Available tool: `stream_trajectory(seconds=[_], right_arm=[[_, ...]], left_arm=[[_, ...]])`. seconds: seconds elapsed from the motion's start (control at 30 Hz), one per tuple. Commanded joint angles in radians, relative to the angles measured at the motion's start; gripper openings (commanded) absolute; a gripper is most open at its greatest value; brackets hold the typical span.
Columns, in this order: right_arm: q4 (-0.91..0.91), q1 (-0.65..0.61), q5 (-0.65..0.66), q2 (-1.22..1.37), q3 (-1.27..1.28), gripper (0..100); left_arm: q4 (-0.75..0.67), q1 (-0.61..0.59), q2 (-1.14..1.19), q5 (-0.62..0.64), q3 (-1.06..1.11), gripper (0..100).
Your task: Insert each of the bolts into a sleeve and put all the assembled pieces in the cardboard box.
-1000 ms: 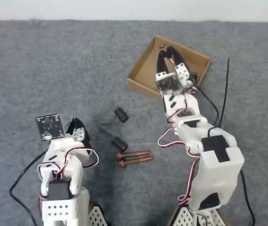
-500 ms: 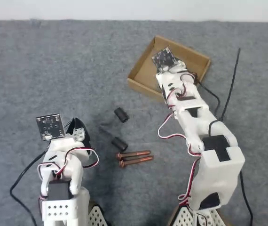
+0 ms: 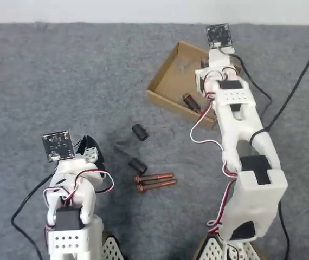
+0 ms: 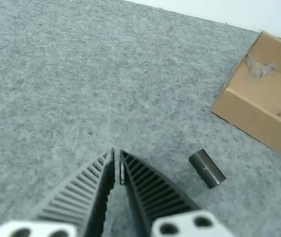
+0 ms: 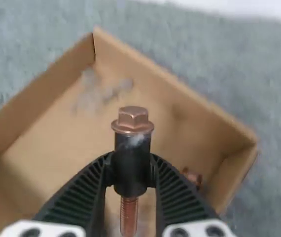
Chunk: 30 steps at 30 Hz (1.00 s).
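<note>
My right gripper (image 5: 130, 161) is shut on an assembled piece (image 5: 132, 126), a black sleeve with a copper bolt through it, held upright over the cardboard box (image 5: 42, 148). In the high view the right arm (image 3: 227, 100) stretches over the box (image 3: 171, 67), where another assembled piece (image 3: 190, 101) lies by the near wall. Two loose black sleeves (image 3: 139, 131) (image 3: 138, 163) and two copper bolts (image 3: 153, 177) (image 3: 156, 184) lie on the carpet between the arms. My left gripper (image 4: 117, 160) is shut and holds nothing, hovering short of a sleeve (image 4: 207, 169).
Grey carpet covers the table. A black cable (image 3: 287, 92) runs along the right arm, to the right of the box. In the left wrist view the box (image 4: 251, 116) stands beyond the sleeve. Open carpet lies left of and behind the box.
The right arm has stretched farther over the box and its wrist has turned, so its camera board is now at the far rim. The left arm has not moved.
</note>
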Motion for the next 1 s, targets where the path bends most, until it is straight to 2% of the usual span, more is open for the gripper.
stream_trajectory(seconds=[0.0, 0.33, 0.53, 0.77, 0.87, 0.97], right_arm=[[0.099, 0.013, -0.023, 0.010, -0.137, 0.6], [0.415, 0.018, -0.026, 0.160, -0.396, 1.7], [0.526, 0.022, -0.026, 0.188, -0.465, 16.2], [0.552, 0.030, -0.026, 0.120, -0.466, 5.6], [0.624, 0.025, -0.026, 0.039, -0.466, 0.5], [0.736, 0.008, -0.026, -0.058, -0.463, 0.8]], left_arm=[[0.005, 0.000, -0.003, -0.011, -0.012, 1], [0.005, 0.000, -0.003, -0.011, -0.012, 1], [0.005, 0.000, -0.003, -0.011, -0.012, 1], [0.005, 0.000, -0.003, -0.011, -0.012, 1], [0.005, 0.000, -0.003, -0.011, -0.012, 1], [0.005, 0.000, -0.003, -0.011, -0.012, 1]])
